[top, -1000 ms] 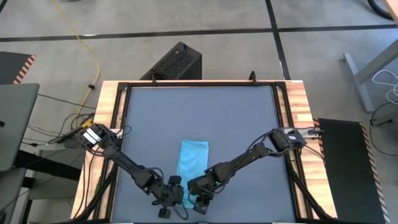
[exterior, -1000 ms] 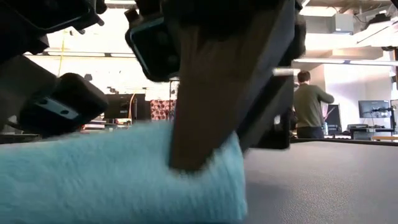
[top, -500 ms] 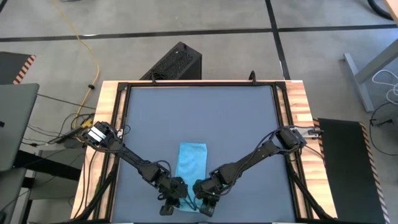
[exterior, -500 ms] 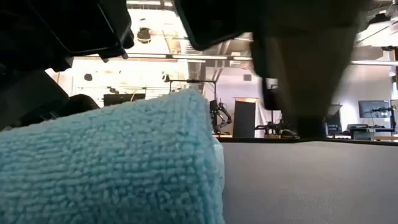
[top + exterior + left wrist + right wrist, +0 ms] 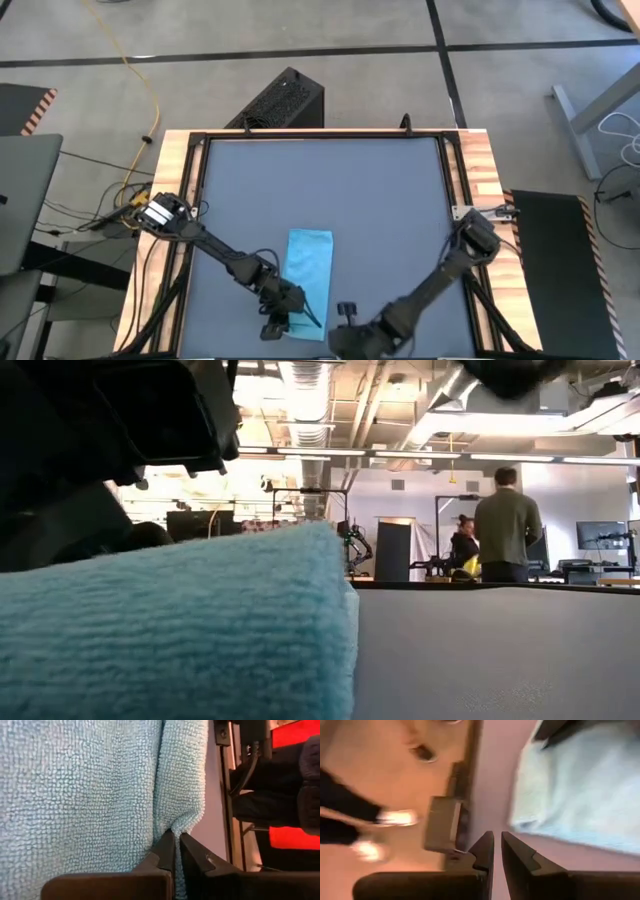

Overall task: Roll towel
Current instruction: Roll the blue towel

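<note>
Two dark arms reach over the dark grey tabletop (image 5: pixel 330 190), and both end near its front edge. The towel (image 5: pixel 308 278), a light sky-blue cloth, lies flat near the front of the table, a little left of centre, its long side running from front to back. In the low view the towel (image 5: pixel 175 630) fills the left half of the picture as a thick folded edge lying on the tabletop.

The left gripper (image 5: pixel 290 315) sits at the towel's front left corner. In the left wrist view its fingers (image 5: pixel 167 851) are pressed together on a pinched fold of the towel's edge (image 5: pixel 182 817), the looped weave bunching where the tips meet it.

The right gripper (image 5: pixel 350 322) is just to the right of the towel's front edge, close to the table's front rim and apart from the cloth. In the right wrist view its fingers (image 5: pixel 487 849) stand close together with only a narrow gap, nothing between them, and the towel (image 5: pixel 575 790) lies off to one side, blurred.

Beyond the table, the low view shows a person (image 5: pixel 505 525) standing with back turned, and a second person (image 5: pixel 463 545) beside them, under ceiling ducts and lights.
</note>
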Motion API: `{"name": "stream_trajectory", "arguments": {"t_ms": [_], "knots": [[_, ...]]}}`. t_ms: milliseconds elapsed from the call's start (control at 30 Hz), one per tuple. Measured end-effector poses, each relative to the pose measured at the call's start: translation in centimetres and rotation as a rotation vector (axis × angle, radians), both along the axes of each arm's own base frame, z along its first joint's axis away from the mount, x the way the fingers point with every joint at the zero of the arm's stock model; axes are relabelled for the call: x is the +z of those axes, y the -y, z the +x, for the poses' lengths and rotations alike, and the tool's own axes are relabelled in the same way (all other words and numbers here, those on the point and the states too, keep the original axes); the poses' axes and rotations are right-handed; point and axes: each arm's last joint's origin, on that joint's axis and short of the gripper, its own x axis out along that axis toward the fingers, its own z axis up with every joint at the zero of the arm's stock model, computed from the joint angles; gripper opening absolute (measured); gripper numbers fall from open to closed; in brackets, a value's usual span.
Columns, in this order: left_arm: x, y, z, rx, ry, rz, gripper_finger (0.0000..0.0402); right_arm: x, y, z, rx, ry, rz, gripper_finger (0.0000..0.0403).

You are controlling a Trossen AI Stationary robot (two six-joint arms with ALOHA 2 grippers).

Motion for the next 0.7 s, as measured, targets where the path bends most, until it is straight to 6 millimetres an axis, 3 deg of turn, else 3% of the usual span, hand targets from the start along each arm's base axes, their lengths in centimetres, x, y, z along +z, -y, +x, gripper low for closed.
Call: {"name": "stream_trajectory", "arguments": {"t_ms": [133, 267, 533, 700], "knots": [[0.1, -0.3, 0.2, 0.000, 0.001, -0.014, 0.0000, 0.1, -0.9, -1.1, -0.032, 0.111, -0.189, 0.0070], [0.1, -0.4, 0.3, -0.002, -0.001, -0.022, 0.0000, 0.1, -0.7, -0.6, -0.027, 0.121, -0.174, 0.0100], [0.3, -0.6, 0.6, -0.009, 0.014, -0.049, 0.0000, -2.0, -0.3, 0.9, 0.092, 0.122, -0.239, 0.0188], [0.4, -0.6, 0.6, -0.008, 0.023, -0.044, 0.0000, -3.5, -0.3, 1.4, 0.091, 0.112, -0.263, 0.0205]]}}
